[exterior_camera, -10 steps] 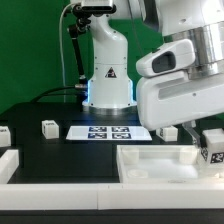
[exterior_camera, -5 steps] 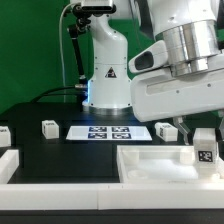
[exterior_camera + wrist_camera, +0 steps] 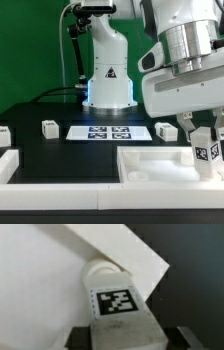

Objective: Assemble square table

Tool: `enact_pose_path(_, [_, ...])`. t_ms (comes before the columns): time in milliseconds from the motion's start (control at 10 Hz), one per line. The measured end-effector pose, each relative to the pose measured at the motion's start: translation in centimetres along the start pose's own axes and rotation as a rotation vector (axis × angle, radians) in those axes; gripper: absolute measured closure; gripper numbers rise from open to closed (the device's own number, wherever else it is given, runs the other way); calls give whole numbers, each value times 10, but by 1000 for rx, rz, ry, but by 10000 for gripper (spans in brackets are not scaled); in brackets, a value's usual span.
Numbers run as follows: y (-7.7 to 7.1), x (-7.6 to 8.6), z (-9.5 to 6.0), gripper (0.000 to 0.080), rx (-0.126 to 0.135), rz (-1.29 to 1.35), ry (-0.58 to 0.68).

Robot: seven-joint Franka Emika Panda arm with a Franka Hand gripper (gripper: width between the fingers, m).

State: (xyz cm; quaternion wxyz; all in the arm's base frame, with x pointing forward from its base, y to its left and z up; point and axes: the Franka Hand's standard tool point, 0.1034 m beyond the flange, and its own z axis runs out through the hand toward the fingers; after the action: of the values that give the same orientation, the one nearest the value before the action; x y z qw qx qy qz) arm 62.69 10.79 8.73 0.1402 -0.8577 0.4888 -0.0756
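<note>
The square table top (image 3: 150,165), white with a raised rim, lies at the front on the exterior view's right. My gripper (image 3: 203,132) is shut on one chunky white leg (image 3: 208,150) with a tag and holds it upright just above the top's right corner. In the wrist view the leg (image 3: 115,300) sits between my fingers (image 3: 80,339), its rounded end over a corner of the top (image 3: 60,269). Three more legs lie on the black table: one at the left edge (image 3: 3,134), one beside it (image 3: 47,128), one behind the top (image 3: 163,130).
The marker board (image 3: 108,131) lies flat in the middle in front of the arm's base (image 3: 108,85). Low white border rails run along the front (image 3: 60,190) and the left (image 3: 6,160). A green backdrop stands behind.
My wrist has twisted about its own axis over the top's right corner. The held leg has shifted slightly and sits at the same height, still in my grip.
</note>
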Motion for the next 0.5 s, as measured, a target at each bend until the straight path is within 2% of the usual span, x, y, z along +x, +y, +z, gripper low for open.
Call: enact_pose_path(500, [1, -4, 0, 488, 6, 295, -9])
